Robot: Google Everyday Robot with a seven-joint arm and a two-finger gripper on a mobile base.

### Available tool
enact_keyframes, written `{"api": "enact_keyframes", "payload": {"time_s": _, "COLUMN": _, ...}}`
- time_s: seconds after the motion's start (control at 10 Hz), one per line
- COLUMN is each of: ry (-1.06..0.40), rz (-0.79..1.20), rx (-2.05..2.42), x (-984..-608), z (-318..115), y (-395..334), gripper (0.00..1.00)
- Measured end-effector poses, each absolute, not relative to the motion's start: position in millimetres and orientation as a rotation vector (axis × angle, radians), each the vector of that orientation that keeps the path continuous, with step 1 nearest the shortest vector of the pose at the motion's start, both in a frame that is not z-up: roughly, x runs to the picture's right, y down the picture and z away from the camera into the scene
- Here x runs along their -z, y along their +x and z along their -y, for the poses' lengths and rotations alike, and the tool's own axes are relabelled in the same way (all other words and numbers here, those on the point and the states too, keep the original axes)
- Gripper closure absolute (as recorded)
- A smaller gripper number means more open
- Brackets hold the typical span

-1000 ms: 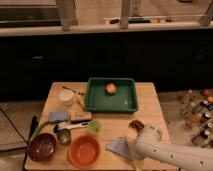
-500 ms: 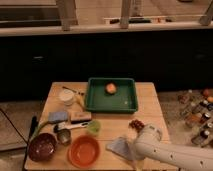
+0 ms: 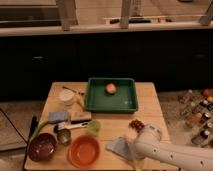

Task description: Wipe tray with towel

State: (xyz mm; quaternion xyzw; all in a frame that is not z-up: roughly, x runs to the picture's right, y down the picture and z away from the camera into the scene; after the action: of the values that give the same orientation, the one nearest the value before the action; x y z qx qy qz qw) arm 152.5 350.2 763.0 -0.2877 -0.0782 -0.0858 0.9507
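The pale grey-blue cloth towel point(image 3: 120, 147) lies crumpled at the near edge of the light wooden table point(image 3: 150, 107), right of centre. The gripper point(image 3: 131, 142) at the end of the white arm point(image 3: 170, 154) sits right at the towel's right side, low over the tabletop. Whether it has the cloth clasped or is only resting against it, I cannot tell from this angle.

The deep green rectangular plastic tray point(image 3: 95, 106) stands at the far middle of the table, well apart from the towel, with a round orange fruit point(image 3: 110, 88) inside it toward the far wall.

The step in hand looks like securing the towel. A good grab would bunch plenty of cloth, so that a broad pad hangs below for wiping. The lift should be straight up before any travel.

The towel is close to the near edge, so dragging it sideways risks pushing it off. A shallow orange bowl point(image 3: 84, 150) sits just to its left, and a small brownish object point(image 3: 135, 125) lies just beyond the gripper. The strip of bare wood between the towel and the tray's near rim offers the open path. Inside the tray, the near half and the left side are free of the fruit.
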Motion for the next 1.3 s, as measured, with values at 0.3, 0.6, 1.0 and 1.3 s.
{"api": "enact_keyframes", "payload": {"time_s": 0.3, "ry": -0.585, "rz": 0.158, "rx": 0.174, "x": -762.4, "z": -349.8, "y": 152.9, "gripper": 0.2}}
{"api": "enact_keyframes", "payload": {"time_s": 0.6, "ry": -0.586, "rz": 0.158, "rx": 0.174, "x": -762.3, "z": -350.4, "y": 153.0, "gripper": 0.2}}
{"api": "enact_keyframes", "payload": {"time_s": 1.0, "ry": -0.587, "rz": 0.159, "rx": 0.175, "x": -762.1, "z": -350.7, "y": 152.9, "gripper": 0.2}}
{"api": "enact_keyframes", "payload": {"time_s": 1.3, "ry": -0.587, "rz": 0.159, "rx": 0.175, "x": -762.2, "z": -350.7, "y": 152.9, "gripper": 0.2}}
